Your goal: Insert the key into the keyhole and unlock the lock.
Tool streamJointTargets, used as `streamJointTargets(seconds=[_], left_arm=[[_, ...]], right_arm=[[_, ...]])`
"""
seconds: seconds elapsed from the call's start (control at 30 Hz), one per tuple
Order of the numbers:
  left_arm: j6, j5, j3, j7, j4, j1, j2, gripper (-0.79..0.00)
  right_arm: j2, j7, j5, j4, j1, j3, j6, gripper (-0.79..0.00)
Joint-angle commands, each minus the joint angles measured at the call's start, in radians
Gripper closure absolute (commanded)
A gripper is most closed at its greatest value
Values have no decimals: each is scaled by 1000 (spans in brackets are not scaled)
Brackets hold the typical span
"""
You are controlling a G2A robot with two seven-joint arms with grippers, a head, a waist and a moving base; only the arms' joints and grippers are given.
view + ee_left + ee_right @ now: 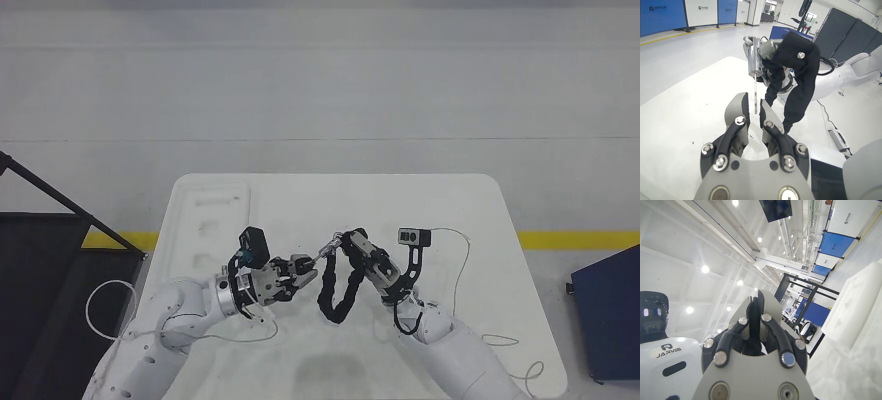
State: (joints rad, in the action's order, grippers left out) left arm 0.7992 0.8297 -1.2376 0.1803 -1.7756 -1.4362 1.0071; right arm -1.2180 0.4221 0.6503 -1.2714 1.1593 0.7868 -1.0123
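Our left gripper (753,106), open and empty mid-frame, straddles the flat silver key (755,91) in the chrome lock (753,56); we should pinch squarely.

White glossy arms (165,320); left pincer (753,102) grey plates, black linkages, silver screws, black pads (745,107).

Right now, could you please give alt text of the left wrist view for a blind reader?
A key is inserted in the keyhole of a chrome lock, its free end between the left end effector's open fingers. Beyond, the right end effector holds the lock's black sleeved chain above the white table.
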Motion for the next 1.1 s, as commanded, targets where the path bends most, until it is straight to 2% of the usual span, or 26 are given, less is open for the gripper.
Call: streamJointTargets(seconds=[0.0,0.17,0.3,0.37,0.53,0.73,0.87,1.0,1.07], left_arm=[[-1,3,3,-9,1,1,1,-175],[-21,45,-4,-39,-16,-3,2,0],[-66,159,-11,-98,-54,-28,3,0],[-127,256,-14,-152,-80,-48,5,0],[-373,551,6,-335,-136,-116,12,0],[-672,843,64,-492,-139,-171,25,0],[-840,963,102,-550,-117,-177,36,0],[-958,1040,128,-597,-94,-168,47,0],[-1066,1147,140,-645,-71,-161,51,0]], right_arm=[[-3,6,1,2,2,5,0,0],[-10,19,4,5,9,15,0,0],[-16,34,18,7,13,19,1,0],[-20,45,37,1,17,17,0,0],[-26,99,104,-11,24,12,13,0],[-32,174,204,-18,31,16,38,0],[-36,234,270,-21,36,21,69,0],[-41,295,349,-31,45,23,98,0],[-44,334,390,-32,48,28,113,0]])
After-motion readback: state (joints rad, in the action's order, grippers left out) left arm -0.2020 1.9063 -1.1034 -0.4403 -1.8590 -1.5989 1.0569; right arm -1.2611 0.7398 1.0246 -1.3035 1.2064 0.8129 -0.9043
